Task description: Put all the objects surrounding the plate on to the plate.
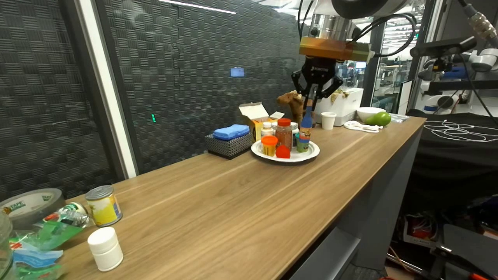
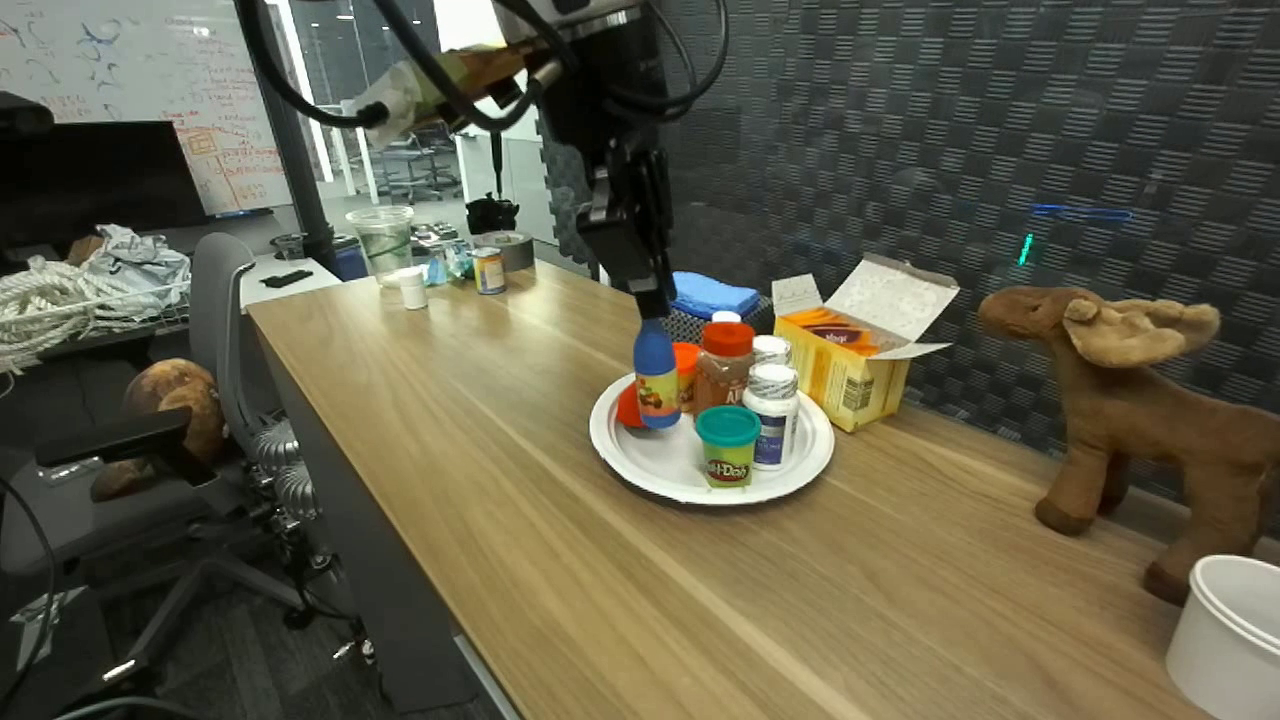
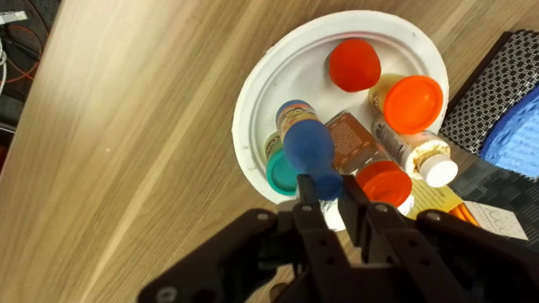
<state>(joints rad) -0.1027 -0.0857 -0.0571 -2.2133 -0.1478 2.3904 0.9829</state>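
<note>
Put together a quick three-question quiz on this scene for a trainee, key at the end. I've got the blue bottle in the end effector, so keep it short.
1. Multiple choice: where does the end effector grip the blue bottle?
A) At its base
B) Around its label
C) At its top

2. True or false: the blue cloth lies on top of the patterned box, not on the plate.

3. Fill in the blank: the yellow box beside the plate stands ____ at the top.

Key: 1. C. 2. True. 3. Open.
</note>
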